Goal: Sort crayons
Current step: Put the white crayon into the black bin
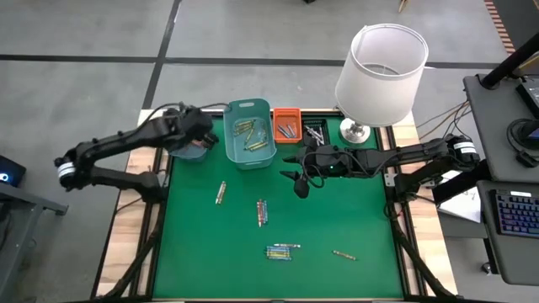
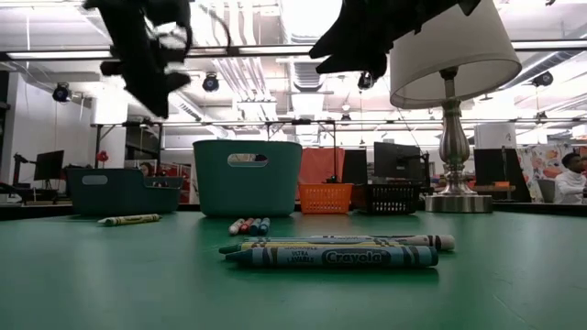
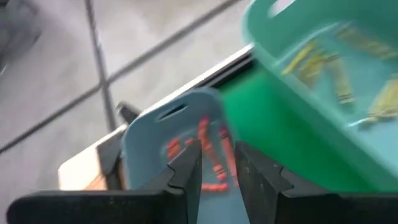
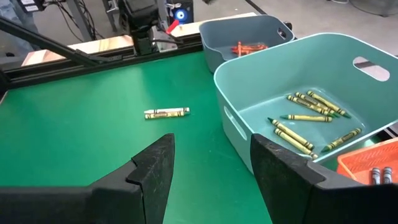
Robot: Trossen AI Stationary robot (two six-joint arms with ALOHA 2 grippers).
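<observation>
hovering over the small grey-blue bin (image 1: pixel 193 149), your left tool (image 3: pixel 216 163), slightly parted, holds nothing; red crayons (image 3: pixel 208 149) lie inside. right tool (image 1: pixel 301 185) gapes, empty. next, fetch a bench crayon (image 1: pixel 221 193).

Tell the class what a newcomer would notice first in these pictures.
Probably the big white-shaded table lamp at the green table's far right corner. Next, the large teal plastic bin holding yellow-green crayons, at the far edge. The left gripper hovers over a smaller grey-blue bin of orange-red crayons.
</observation>
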